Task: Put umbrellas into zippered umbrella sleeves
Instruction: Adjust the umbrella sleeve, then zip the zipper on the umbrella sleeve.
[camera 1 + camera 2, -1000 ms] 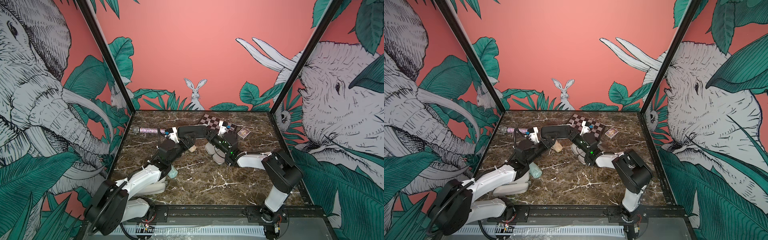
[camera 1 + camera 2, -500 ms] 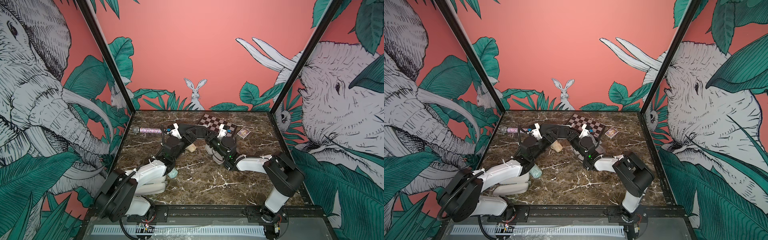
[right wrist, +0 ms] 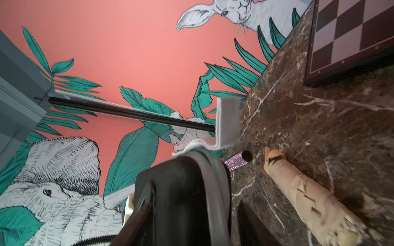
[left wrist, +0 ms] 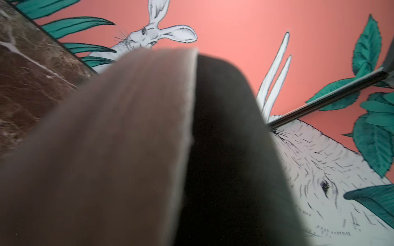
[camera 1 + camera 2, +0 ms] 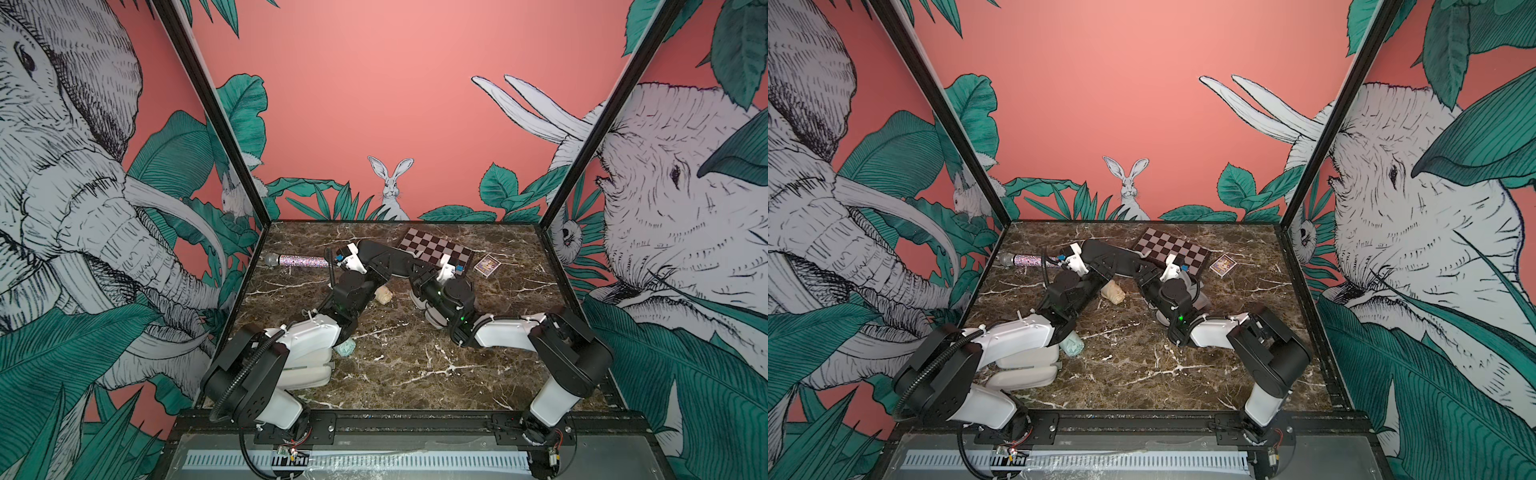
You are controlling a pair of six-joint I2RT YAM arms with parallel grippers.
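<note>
The black sleeve (image 5: 380, 253) sits at the back middle of the table, between my two grippers. It fills the left wrist view as black shell (image 4: 223, 149) with pale grey lining beside it. My left gripper (image 5: 376, 266) is shut on its wall, with the fingers hidden. My right gripper (image 5: 419, 276) is open around the sleeve's other end (image 3: 181, 191), with marble showing beside the zip. The grey loop (image 3: 227, 125) sticks up from that end. A tan umbrella (image 5: 383, 295) lies just in front. A mint umbrella (image 5: 345, 348) lies by my left forearm.
A glittery microphone (image 5: 297, 261) lies at the back left. At the back right are a chequered board box (image 5: 436, 249) and a small card box (image 5: 487, 264). Pale rounded cases (image 5: 417, 300) lie partly hidden under my right arm.
My left gripper has reached the black sleeve and closed on it. My right gripper's jaws have widened around the sleeve's other end. The sleeve has shifted slightly backward and rightward.
</note>
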